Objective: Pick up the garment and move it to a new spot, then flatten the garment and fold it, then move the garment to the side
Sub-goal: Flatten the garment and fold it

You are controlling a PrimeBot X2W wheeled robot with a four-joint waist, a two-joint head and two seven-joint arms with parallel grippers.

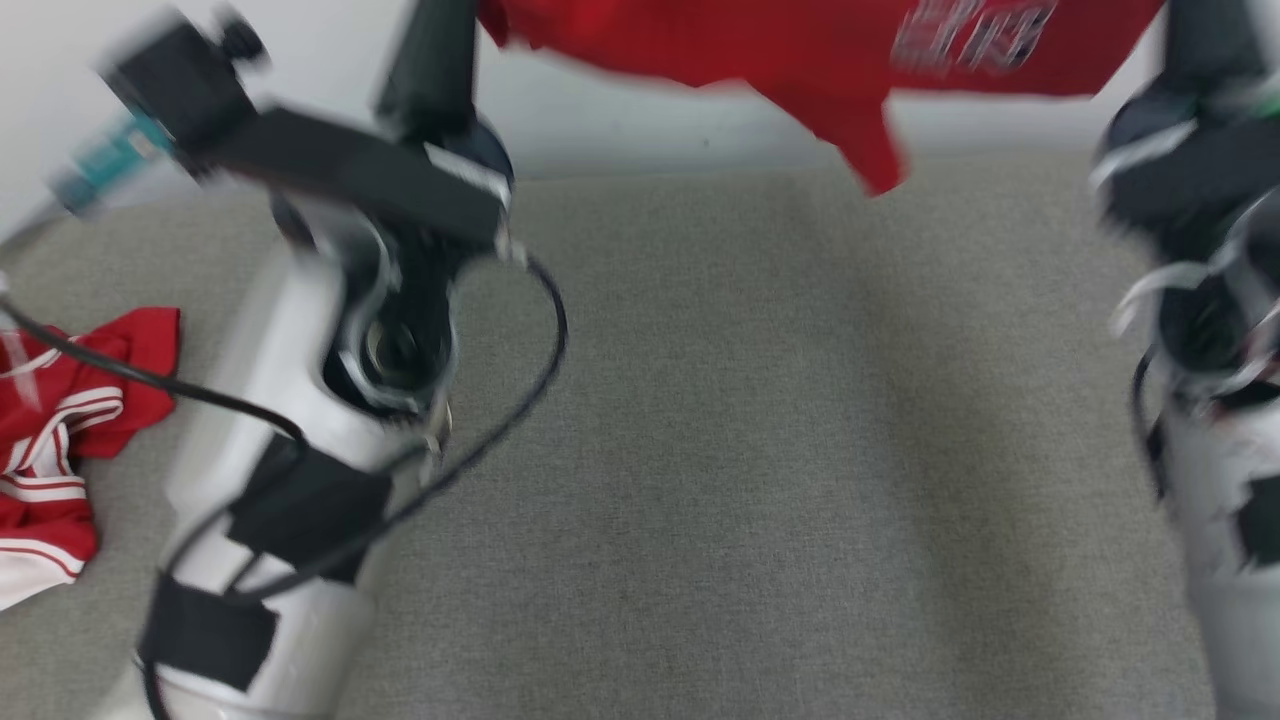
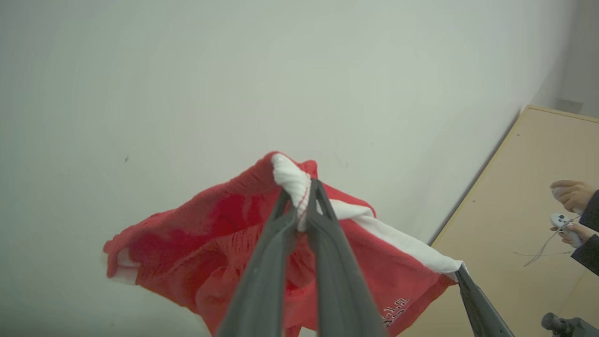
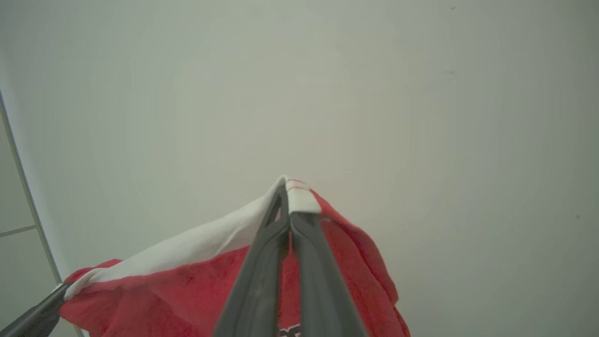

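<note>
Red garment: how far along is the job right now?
Done: the pickup. The red garment hangs above the grey surface, stretched between the left gripper and right gripper, jaws shut on its white band. In hand: carrying it to a new spot. Left: laying it flat, folding it, moving it aside. Another red-and-white garment lies crumpled at the surface's left edge.
</note>
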